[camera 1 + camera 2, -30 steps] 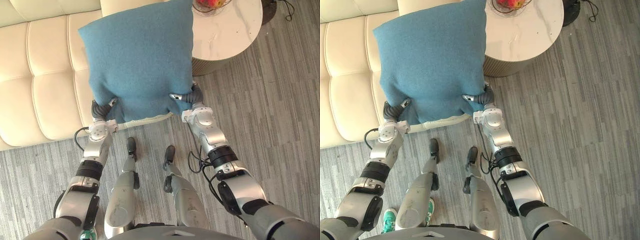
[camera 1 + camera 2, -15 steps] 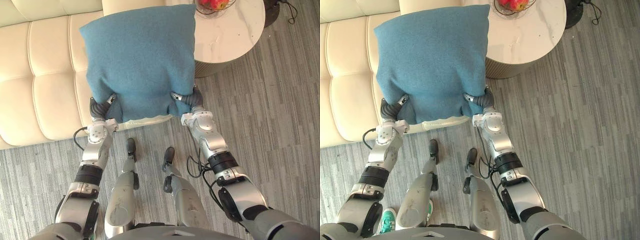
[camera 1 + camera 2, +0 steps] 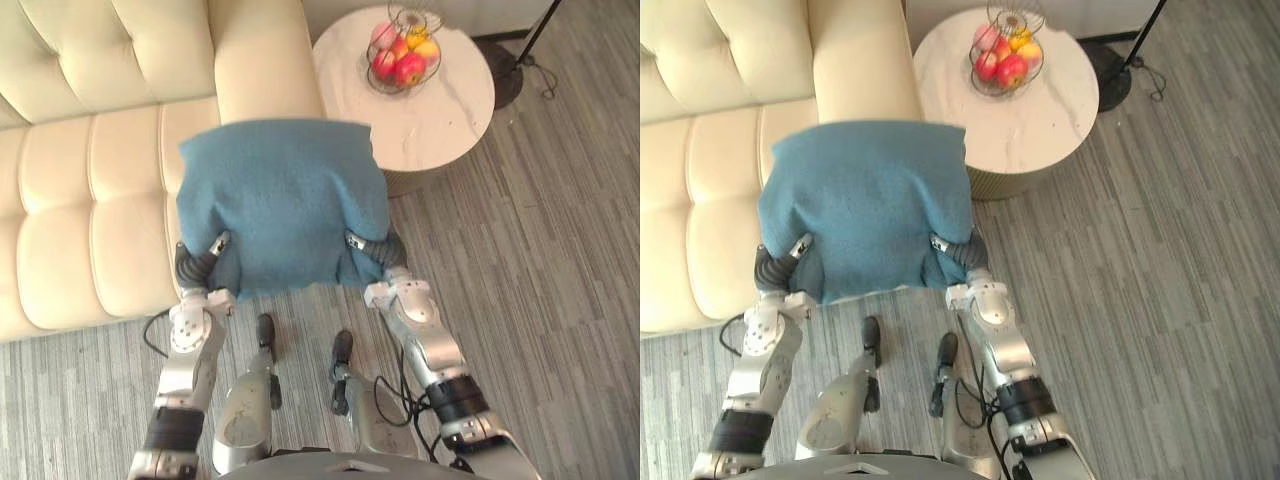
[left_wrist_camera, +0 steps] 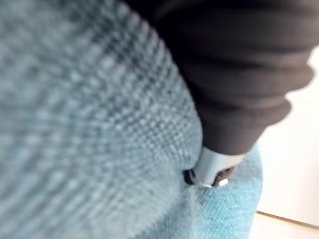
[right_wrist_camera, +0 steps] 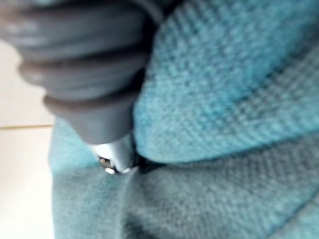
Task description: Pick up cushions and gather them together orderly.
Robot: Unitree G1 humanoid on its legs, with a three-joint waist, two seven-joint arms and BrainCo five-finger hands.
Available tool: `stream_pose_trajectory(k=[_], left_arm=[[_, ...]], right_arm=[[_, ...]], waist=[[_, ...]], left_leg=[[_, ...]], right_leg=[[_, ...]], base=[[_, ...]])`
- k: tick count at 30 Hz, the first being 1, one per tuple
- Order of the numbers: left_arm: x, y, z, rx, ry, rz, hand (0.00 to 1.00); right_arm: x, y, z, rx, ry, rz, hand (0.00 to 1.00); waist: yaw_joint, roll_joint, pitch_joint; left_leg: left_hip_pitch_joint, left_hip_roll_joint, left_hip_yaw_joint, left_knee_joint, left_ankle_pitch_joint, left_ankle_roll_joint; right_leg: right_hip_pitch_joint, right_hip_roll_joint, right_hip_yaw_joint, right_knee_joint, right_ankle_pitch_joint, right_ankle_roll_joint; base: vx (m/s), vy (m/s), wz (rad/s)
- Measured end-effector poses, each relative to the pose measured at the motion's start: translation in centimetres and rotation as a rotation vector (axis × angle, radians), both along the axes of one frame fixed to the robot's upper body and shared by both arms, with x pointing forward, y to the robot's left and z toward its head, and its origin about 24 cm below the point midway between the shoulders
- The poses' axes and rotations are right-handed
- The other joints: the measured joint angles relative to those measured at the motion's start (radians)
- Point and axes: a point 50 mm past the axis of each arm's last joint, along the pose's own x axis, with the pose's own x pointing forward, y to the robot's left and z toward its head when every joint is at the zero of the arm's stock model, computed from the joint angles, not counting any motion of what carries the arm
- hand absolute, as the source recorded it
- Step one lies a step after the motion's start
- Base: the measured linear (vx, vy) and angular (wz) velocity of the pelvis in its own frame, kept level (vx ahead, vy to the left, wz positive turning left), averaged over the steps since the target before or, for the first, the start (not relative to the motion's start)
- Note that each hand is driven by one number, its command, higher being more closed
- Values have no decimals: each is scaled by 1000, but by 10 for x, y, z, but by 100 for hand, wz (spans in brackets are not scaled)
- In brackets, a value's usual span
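Square blue knit cushion (image 3: 280, 195) — left hand (image 3: 200, 262), right hand (image 3: 375, 250), seemingly pinched

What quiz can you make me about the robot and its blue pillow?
1. True or false: the blue cushion lies flat on the round table.
2. What stands on the round table? A) a fruit basket B) a teapot C) a stack of books
3. How many hands hold the cushion up near the cream sofa?

Key:
1. False. The left hand and right hand hold it by its lower corners, off the table.
2. A.
3. Two.
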Motion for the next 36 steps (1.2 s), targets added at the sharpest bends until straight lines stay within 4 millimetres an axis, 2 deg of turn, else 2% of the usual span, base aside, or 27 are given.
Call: stream_pose_trajectory(k=[3,4,7,10,12,15,18,20,21,22,23,24,25,27,28,29,31,32,33,36], left_arm=[[-11,-2,1,13,-5,-9,100],[-19,-3,4,46,-18,-16,100],[-24,-2,7,46,-32,-17,100],[-31,-1,5,39,-22,-7,100],[-37,0,10,39,-37,2,100],[-48,0,12,42,-38,15,100],[-51,0,13,33,-40,21,100],[-52,0,15,13,-52,21,100],[-52,-1,16,9,-55,19,100],[-52,-2,16,0,-55,18,100],[-51,-4,16,-16,-58,9,100],[-50,-5,16,-16,-60,3,100],[-49,-8,13,-33,-54,-1,100],[-48,-9,9,-45,-35,-2,100],[-48,-9,7,-49,-28,-2,100],[-47,-11,6,-52,-28,-7,100],[-40,-13,5,-42,-28,-30,100],[-36,-14,6,-32,-34,-44,100],[-32,-15,7,-31,-40,-51,100],[-32,-15,6,-28,-34,-57,100]], right_arm=[[-11,-3,-12,5,41,-2,100],[-22,-5,-12,13,40,-3,100],[-27,-5,-7,14,12,-13,100],[-31,-3,-3,27,-4,-18,100],[-35,-3,3,25,-33,-18,100],[-40,-2,7,-11,-55,-20,100],[-41,2,7,-11,-60,-21,100],[-43,6,11,1,-76,-13,100],[-46,6,15,6,-90,-16,100],[-50,5,22,15,-119,-20,100],[-51,3,33,20,-175,-30,100],[-50,2,37,21,-195,-38,100],[-47,2,43,22,-224,-48,100],[-47,1,42,9,-222,-56,100],[-48,-2,40,-12,-215,-55,100],[-48,-4,39,-22,-215,-58,100],[-45,-9,34,-20,-188,-86,100],[-44,-12,31,-25,-176,-99,100],[-43,-14,30,-36,-175,-108,100],[-42,-15,24,-43,-149,-117,100]], waist=[[-10,20,-27],[-15,28,-53],[-18,30,-60],[-16,32,-104],[-17,35,-118],[-2,45,-170],[10,68,-195],[10,71,-196],[9,71,-196],[7,70,-199],[-6,55,-205],[-4,52,-204],[10,53,-205],[7,54,-206],[5,75,-218],[1,86,-226],[-20,58,-235],[-27,41,-237],[-35,33,-237],[-25,26,-239]], left_leg=[[47,-7,-4,0,-8,2],[66,-10,-17,0,-13,2],[86,-11,-29,0,-14,1],[93,-11,-53,-6,-20,-6],[106,-12,-86,-6,-19,-8],[105,-12,-125,-6,-15,-11],[92,-13,-181,-6,5,-8],[79,-15,-239,-6,13,-24],[73,-17,-242,-6,3,-12],[57,-10,-200,-6,-28,22],[27,1,-53,24,-92,88],[3,22,12,54,-111,93],[-40,64,144,132,-124,81],[-52,105,181,255,-128,77],[-26,151,188,280,-81,89],[-17,151,168,254,-84,35],[-3,98,172,168,-84,41],[6,91,232,140,-90,38],[7,72,253,117,-85,39],[6,24,258,96,-59,51]], right_leg=[[50,-6,-5,4,-12,7],[67,-7,-9,18,-26,8],[88,-8,-17,32,-37,8],[110,-5,-38,26,-45,6],[152,-3,-68,1,-45,5],[180,1,-105,-19,-47,3],[196,12,-156,-11,-58,0],[199,8,-227,53,-104,-5],[199,3,-253,71,-117,-5],[199,-6,-308,88,-129,-5],[191,-44,-371,82,-128,-8],[184,-57,-388,85,-127,-10],[165,-87,-416,109,-129,-13],[177,-121,-441,129,-129,-12],[191,-124,-442,152,-134,3],[190,-127,-442,167,-139,13],[186,-167,-438,169,-128,33],[189,-175,-438,149,-106,51],[203,-182,-429,109,-82,60],[223,-217,-434,70,-54,94]], base=[[71,17,9],[39,16,16],[18,7,16],[5,-4,27],[29,-13,43],[39,-19,42],[14,-58,54],[-75,-89,88],[-71,-60,107],[-38,-9,150],[-29,29,146],[-20,72,123],[8,97,70],[27,133,55],[21,182,37],[13,261,52],[-15,221,66],[10,222,86],[24,262,76],[24,238,40]])
